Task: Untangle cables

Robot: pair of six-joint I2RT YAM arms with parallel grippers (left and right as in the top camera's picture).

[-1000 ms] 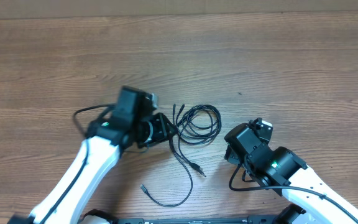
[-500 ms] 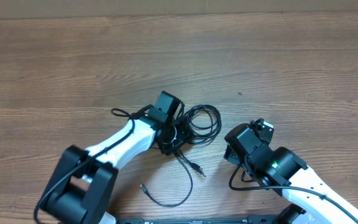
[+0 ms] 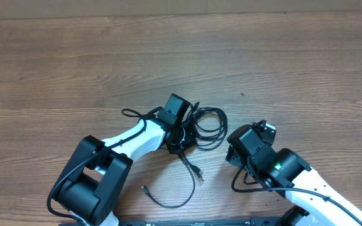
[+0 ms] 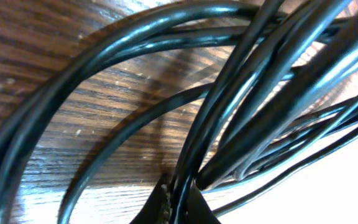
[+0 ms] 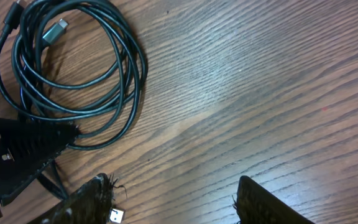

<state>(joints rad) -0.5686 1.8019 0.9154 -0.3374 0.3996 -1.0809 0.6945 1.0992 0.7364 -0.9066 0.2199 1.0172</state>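
Left gripper (image 3: 182,133) sits at the left edge of the coiled cables (image 3: 213,114), closed on strands there. Coil lies mid-bench (image 3: 281,56). One tail runs toward the robot's side to a small plug (image 3: 199,171); another curves round to a second plug (image 3: 146,189). Right gripper (image 3: 244,144) is just right of the coil, apart from it.

Left wrist: fingertips (image 4: 160,208) pinched together around one black strand. More strands cross above them, lying on the wood.

Right wrist: right gripper (image 5: 171,186) stands open over bare wood, holding nothing. Coil at upper left, a grey-tipped plug (image 5: 55,30) lying inside it. Left gripper (image 5: 73,132) clamps the coil's lower-left edge.
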